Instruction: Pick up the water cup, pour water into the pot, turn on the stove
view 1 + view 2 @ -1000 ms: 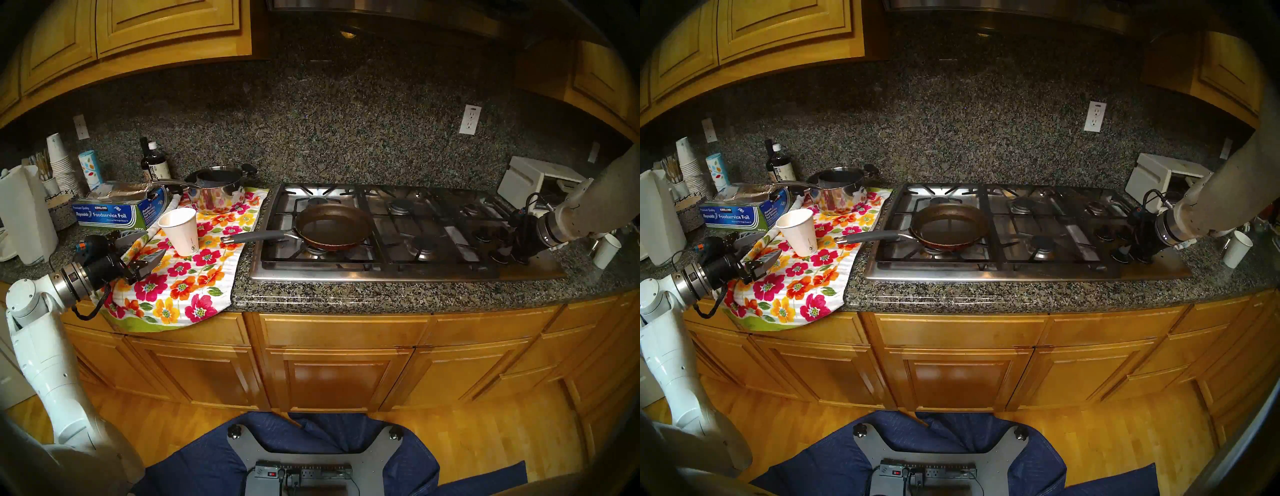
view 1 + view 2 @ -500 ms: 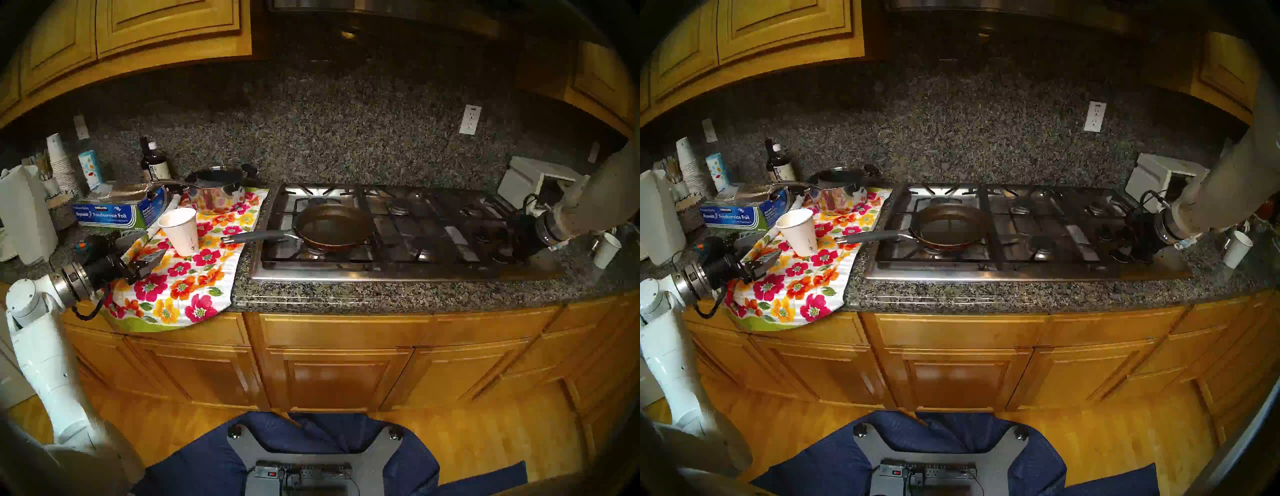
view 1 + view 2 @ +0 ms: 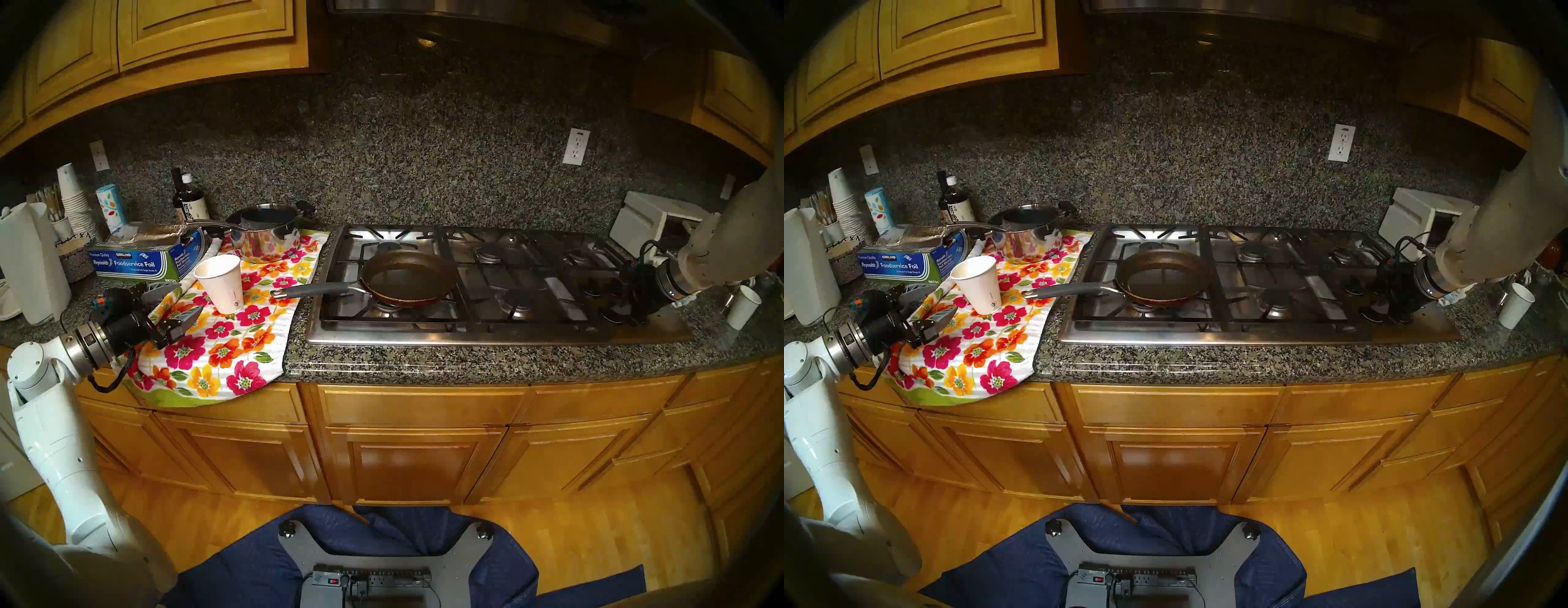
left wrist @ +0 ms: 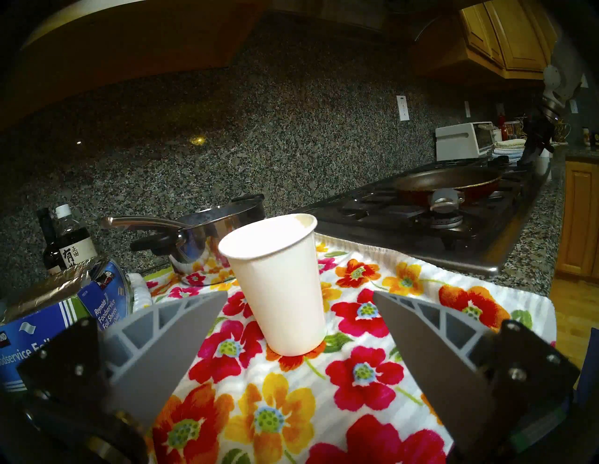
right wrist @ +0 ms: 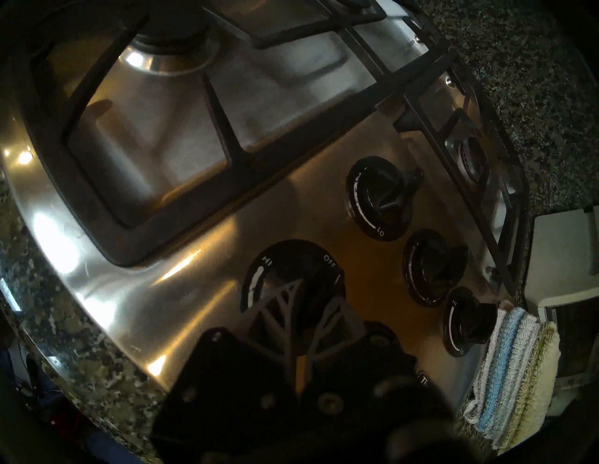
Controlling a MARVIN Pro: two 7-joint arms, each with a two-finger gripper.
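cup: plain white | pan: brown inside, red outside | towel: floral | knobs: seemingly black

The blue foil box reads "KIRKLAND", "Premium Quality", "Reynolds Foodservice Foil"; its end panel says "Reynolds Foodservice Foil Sheets". The dark bottle has a label with the character "有". The nearest stove knob shows "HI" and "OFF"; another knob shows "LO".
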